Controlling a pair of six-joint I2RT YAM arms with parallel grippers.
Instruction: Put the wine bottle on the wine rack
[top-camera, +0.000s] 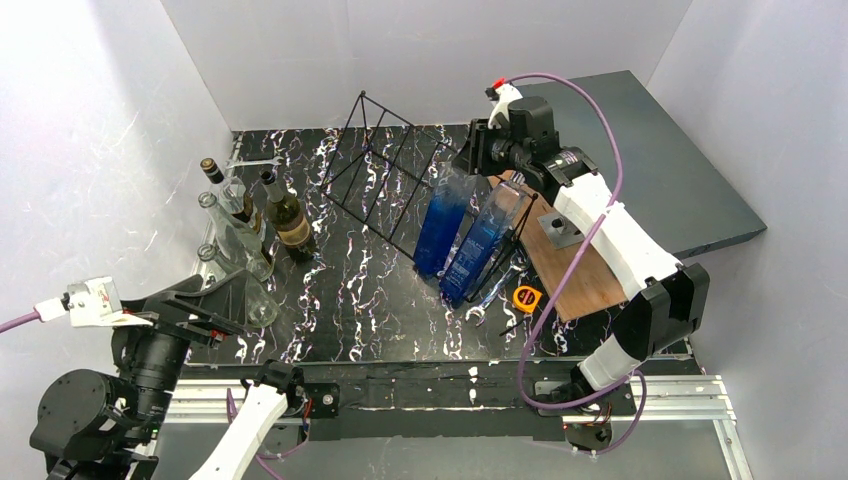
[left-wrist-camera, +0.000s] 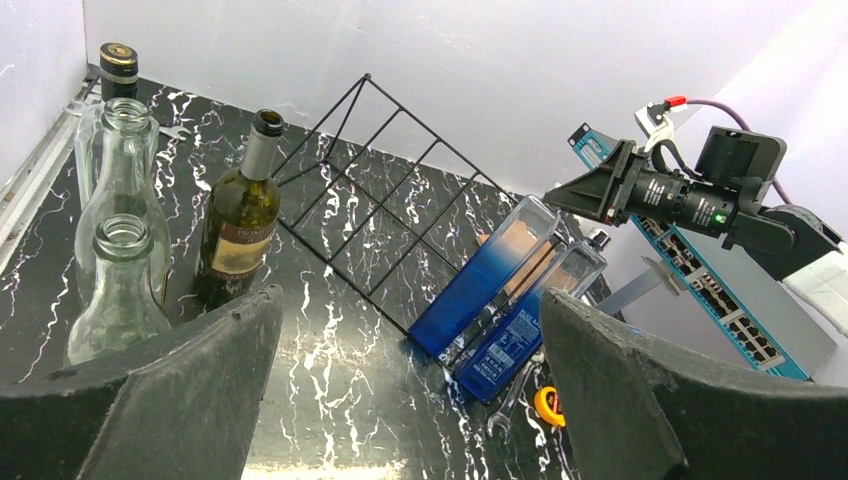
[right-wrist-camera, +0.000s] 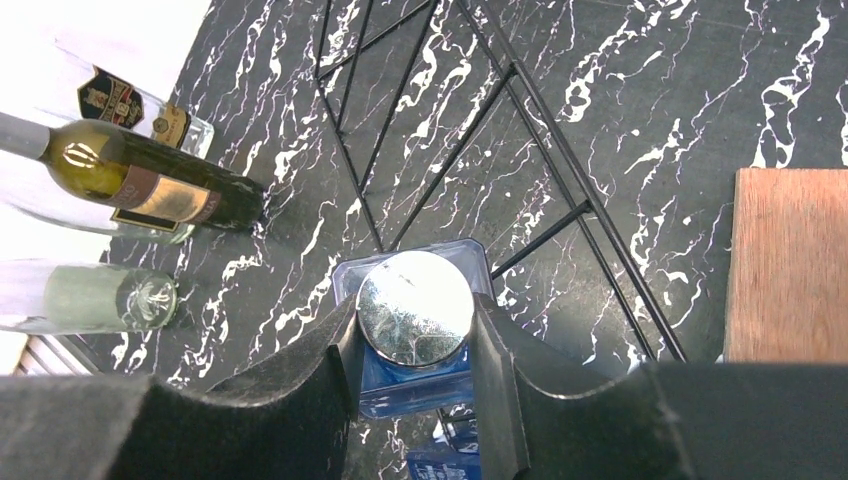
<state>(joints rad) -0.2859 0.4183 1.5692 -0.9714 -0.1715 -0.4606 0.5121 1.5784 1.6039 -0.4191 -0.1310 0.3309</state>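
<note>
The black wire wine rack (top-camera: 368, 220) stands at the back centre of the marbled table. Two blue square bottles lean on its right end. My right gripper (top-camera: 470, 162) is shut on the silver cap (right-wrist-camera: 415, 305) of the left blue bottle (top-camera: 440, 225), with one finger on each side of the cap. The second blue bottle (top-camera: 485, 248) leans beside it. A green wine bottle (top-camera: 288, 215) with a tan label stands left of the rack. My left gripper (left-wrist-camera: 410, 400) is open and empty, high at the near left, apart from all bottles.
Several clear glass bottles (top-camera: 235, 240) and a dark capped bottle (top-camera: 212, 170) stand at the left edge. A wooden board (top-camera: 560, 255) lies right of the blue bottles. A yellow tape measure (top-camera: 526, 296) and a wrench (top-camera: 490, 300) lie in front of them.
</note>
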